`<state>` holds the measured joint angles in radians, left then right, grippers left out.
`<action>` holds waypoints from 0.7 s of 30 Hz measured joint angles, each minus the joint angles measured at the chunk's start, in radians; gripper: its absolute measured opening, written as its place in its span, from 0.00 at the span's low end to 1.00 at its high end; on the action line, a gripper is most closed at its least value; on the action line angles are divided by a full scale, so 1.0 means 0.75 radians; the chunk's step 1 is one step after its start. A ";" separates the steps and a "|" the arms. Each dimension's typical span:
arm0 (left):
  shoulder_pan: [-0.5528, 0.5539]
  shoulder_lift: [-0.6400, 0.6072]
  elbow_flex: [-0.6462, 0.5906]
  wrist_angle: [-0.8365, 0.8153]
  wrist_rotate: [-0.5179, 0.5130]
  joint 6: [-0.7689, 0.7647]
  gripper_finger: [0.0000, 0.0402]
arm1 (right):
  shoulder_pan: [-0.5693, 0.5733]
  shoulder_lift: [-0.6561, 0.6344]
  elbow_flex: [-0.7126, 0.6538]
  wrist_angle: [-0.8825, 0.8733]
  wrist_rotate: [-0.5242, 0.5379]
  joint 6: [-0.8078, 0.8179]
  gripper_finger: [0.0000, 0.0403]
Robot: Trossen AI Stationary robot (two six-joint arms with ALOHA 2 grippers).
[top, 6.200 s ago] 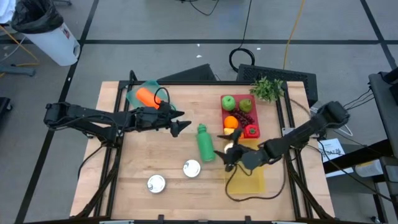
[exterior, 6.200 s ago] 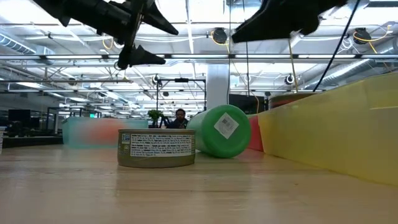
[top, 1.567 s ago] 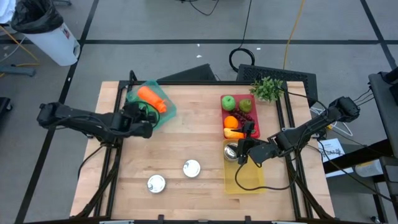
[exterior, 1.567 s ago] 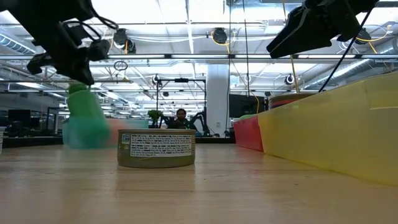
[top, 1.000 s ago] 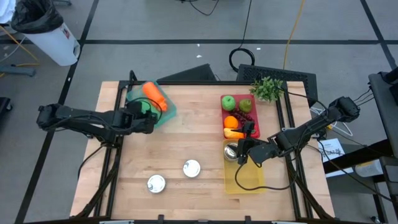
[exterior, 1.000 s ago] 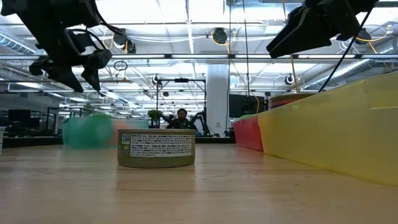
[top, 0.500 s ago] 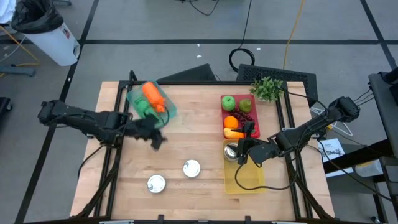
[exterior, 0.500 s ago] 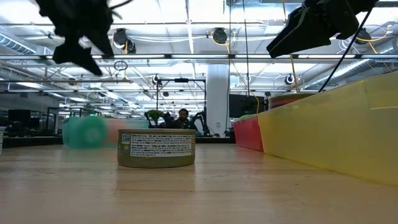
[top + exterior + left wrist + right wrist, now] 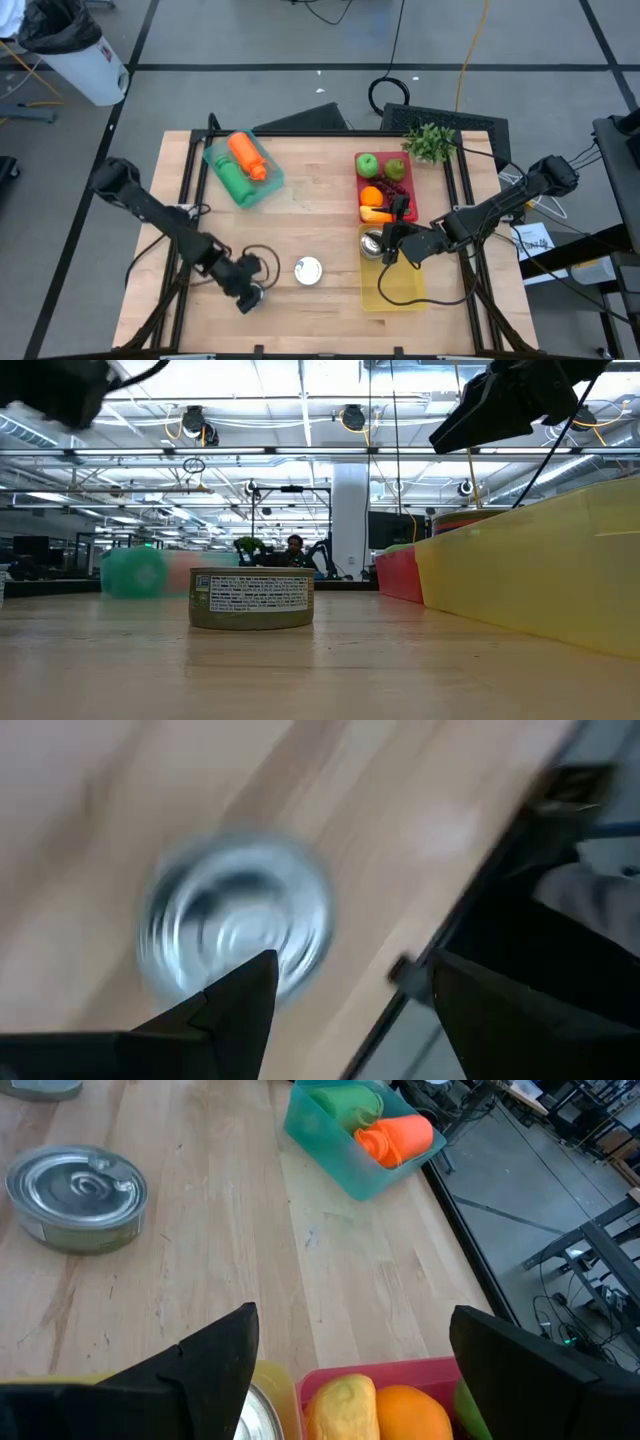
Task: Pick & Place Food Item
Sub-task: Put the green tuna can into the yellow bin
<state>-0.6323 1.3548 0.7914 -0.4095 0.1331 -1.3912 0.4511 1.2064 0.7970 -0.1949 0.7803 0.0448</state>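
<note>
A silver can (image 9: 256,297) stands near the table's front left, blurred in the left wrist view (image 9: 235,935). My left gripper (image 9: 243,285) hovers over it, open (image 9: 350,1005), pointing steeply down; the can lies just beyond its fingertips. A second can (image 9: 308,270) (image 9: 250,598) stands to its right. My right gripper (image 9: 385,245) (image 9: 370,1360) waits open above the yellow bin (image 9: 400,290), which holds a third can (image 9: 372,243). The teal bin (image 9: 240,170) holds an orange bottle (image 9: 243,155) and a green bottle (image 9: 232,182), both lying down.
A red bin (image 9: 408,190) at the right holds apples, an orange and other fruit. A green plant (image 9: 430,143) sits at the far right corner. In the low view the yellow bin's wall (image 9: 540,570) fills the right. Bare wood lies between the bins.
My left gripper has swung from the teal bin toward the table's near edge, to above the front-left can, turning and tipping more steeply downward as it went. The green bottle stays lying in the teal bin.
</note>
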 joint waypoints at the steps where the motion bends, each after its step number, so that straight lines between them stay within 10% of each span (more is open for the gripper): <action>1: -0.024 0.024 0.000 -0.003 0.024 -0.067 0.64 | 0.000 0.000 -0.006 0.000 0.000 -0.001 0.77; 8: -0.128 0.113 -0.001 -0.036 0.088 -0.435 0.61 | -0.023 0.000 -0.018 0.011 -0.001 -0.014 0.77; 21: -0.001 0.158 -0.005 -0.215 -0.568 -0.394 0.61 | -0.051 0.000 -0.019 0.025 -0.072 -0.031 0.77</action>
<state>-0.6333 1.4737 0.7878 -0.5706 -0.2926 -1.6865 0.4126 1.2064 0.7830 -0.1763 0.7260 0.0219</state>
